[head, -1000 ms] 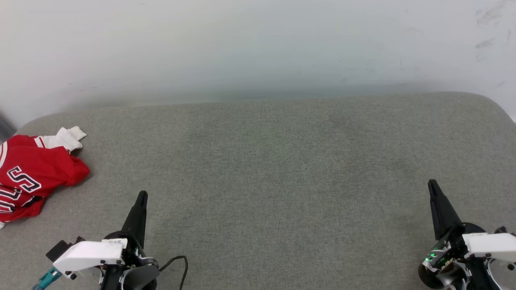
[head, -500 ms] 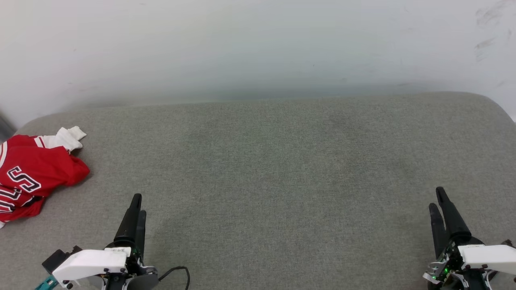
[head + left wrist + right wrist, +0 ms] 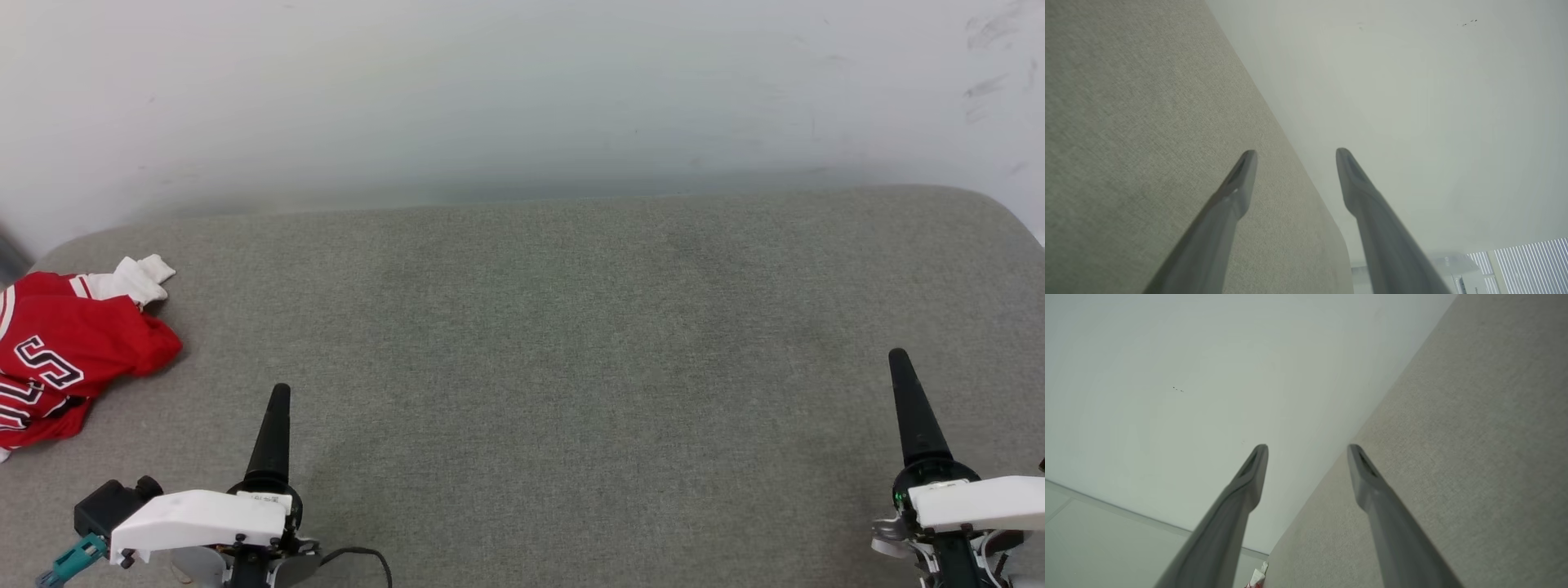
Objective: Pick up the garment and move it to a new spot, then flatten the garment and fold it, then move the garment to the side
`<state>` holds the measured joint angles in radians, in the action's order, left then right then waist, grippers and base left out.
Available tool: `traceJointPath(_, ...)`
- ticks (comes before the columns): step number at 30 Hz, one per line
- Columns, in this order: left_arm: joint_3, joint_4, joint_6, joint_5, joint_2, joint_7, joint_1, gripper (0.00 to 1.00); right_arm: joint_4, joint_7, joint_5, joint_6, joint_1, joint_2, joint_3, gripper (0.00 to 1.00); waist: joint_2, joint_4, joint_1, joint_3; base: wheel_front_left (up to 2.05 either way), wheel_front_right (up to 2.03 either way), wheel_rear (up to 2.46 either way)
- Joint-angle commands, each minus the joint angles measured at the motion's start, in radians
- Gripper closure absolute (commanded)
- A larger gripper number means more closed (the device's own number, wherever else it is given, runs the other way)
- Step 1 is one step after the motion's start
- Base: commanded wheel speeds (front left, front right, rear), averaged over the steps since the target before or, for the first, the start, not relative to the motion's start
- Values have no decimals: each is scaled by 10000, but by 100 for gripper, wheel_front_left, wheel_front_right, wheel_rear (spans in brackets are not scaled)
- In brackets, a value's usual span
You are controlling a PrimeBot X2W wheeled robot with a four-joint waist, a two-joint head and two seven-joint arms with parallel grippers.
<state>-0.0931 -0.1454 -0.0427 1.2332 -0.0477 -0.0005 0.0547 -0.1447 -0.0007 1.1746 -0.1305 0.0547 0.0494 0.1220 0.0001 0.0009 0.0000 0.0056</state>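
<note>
The garment [image 3: 69,351], a red jersey with a white sleeve and black white-outlined letters, lies crumpled at the far left edge of the grey cushion; a small bit of the garment [image 3: 1256,578] peeks in at the bottom of the right wrist view. My left gripper [image 3: 279,392] stands at the lower left, to the right of the garment and apart from it. In the left wrist view its fingers [image 3: 1237,188] are spread with nothing between them. My right gripper [image 3: 898,358] stands at the lower right; the right gripper [image 3: 1307,449] is open and empty there too.
A wide grey fabric cushion [image 3: 555,343] spans the head view, with a pale wall [image 3: 522,90] behind it. The cushion's rounded corners show at the far left and far right. A black cable [image 3: 363,555] lies by the left arm.
Both grippers have gone from shut to open. The left gripper has shifted slightly back, and the right fingertips now point higher up the view. The garment has not moved.
</note>
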Motion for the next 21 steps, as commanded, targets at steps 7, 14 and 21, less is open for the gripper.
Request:
traceJointPath(7, 252, 415, 394, -1757, -22, -341, -91, 0, 653, -331, -2090, -1, -124, 21, -327, 0, -1, 14, 0, 11, 0, 0, 0)
traceJointPath(14, 503, 600, 657, -3135, -23, -595, -253, 0, 788, -583, -3577, -1, -327, 21, -510, 0, -1, 30, 0, 17, 0, 0, 0)
traceJointPath(21, 740, 714, 777, -4291, -25, -832, -386, 0, 799, -825, -4664, -1, -492, 21, -609, 0, -1, 48, 0, 23, 0, 0, 0)
